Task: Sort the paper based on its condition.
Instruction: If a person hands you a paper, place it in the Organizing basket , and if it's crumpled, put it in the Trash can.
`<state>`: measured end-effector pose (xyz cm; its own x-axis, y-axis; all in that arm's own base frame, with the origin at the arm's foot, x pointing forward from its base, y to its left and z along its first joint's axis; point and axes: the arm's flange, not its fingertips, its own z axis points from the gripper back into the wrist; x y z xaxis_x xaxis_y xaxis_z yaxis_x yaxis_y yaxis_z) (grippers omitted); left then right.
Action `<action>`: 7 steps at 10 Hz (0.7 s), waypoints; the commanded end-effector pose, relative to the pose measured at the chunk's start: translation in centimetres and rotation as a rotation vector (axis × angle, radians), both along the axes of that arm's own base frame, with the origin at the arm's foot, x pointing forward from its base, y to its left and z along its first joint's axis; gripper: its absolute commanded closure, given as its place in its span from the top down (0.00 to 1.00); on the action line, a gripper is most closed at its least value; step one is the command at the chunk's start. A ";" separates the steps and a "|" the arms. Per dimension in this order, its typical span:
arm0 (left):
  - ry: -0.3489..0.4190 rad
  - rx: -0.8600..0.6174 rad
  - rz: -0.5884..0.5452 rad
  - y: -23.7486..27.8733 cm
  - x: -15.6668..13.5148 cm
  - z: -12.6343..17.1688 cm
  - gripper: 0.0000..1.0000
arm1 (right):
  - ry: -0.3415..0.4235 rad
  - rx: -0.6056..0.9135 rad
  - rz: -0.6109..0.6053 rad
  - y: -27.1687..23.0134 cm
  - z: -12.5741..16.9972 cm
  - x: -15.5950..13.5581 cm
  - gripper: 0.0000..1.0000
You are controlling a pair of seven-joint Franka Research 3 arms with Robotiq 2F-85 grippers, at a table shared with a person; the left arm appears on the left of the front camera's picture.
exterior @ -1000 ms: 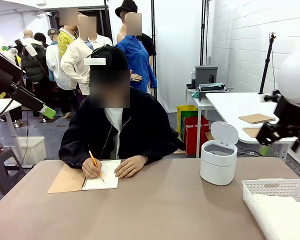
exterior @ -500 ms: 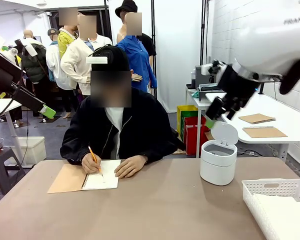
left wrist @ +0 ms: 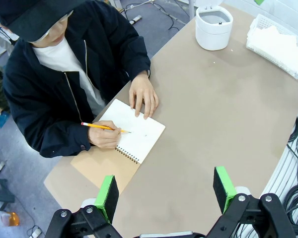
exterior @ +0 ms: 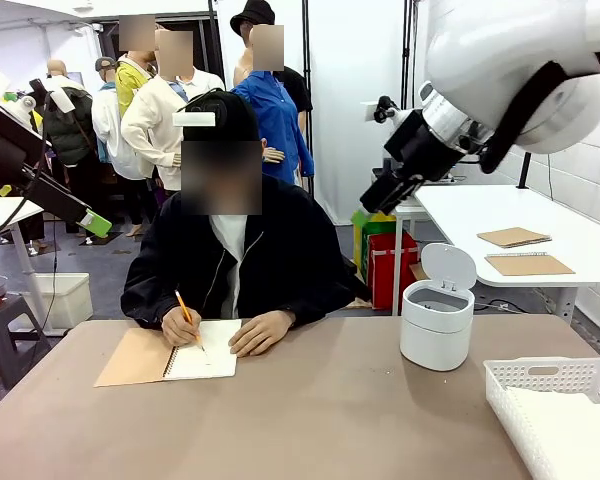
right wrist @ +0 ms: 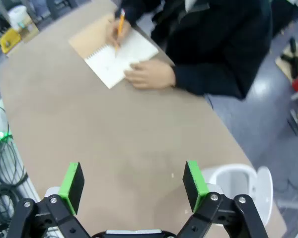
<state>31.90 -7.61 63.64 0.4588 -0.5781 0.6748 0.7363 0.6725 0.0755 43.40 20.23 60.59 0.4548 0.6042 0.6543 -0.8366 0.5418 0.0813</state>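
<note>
Brown worktop (exterior: 330, 420), person (exterior: 280, 250) seated at far side. Paper (left wrist: 278, 43) lies heaped in the white basket (exterior: 505, 400), just beside the round white bin (exterior: 436, 325) on its robot side. Sheets look thin, light, floppy, easy to crease or tear; likely best pinched at a free edge or corner. Spiral notebook (left wrist: 136, 134) well apart from bin, person writing on it with pencil (left wrist: 102, 127). Left gripper (left wrist: 165, 191) jaws spread wide, empty, high over worktop. Right gripper (right wrist: 133, 179) jaws likewise wide apart, empty, near bin.
</note>
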 end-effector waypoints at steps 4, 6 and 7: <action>0.008 -0.005 0.006 -0.1 0.0 0.1 1.00 | -0.089 0.107 0.063 0.9 -1.7 0.4 1.00; 0.008 -0.005 0.006 -0.1 0.0 0.1 1.00 | -0.139 0.099 0.021 1.4 -2.1 -1.5 1.00; 0.008 -0.005 0.006 -0.1 0.0 0.1 1.00 | -0.161 0.083 -0.021 1.7 -2.5 -2.5 1.00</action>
<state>31.91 -7.61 63.63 0.4589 -0.5781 0.6747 0.7363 0.6724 0.0754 42.54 22.02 59.23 0.3532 0.5511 0.7560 -0.8586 0.5119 0.0279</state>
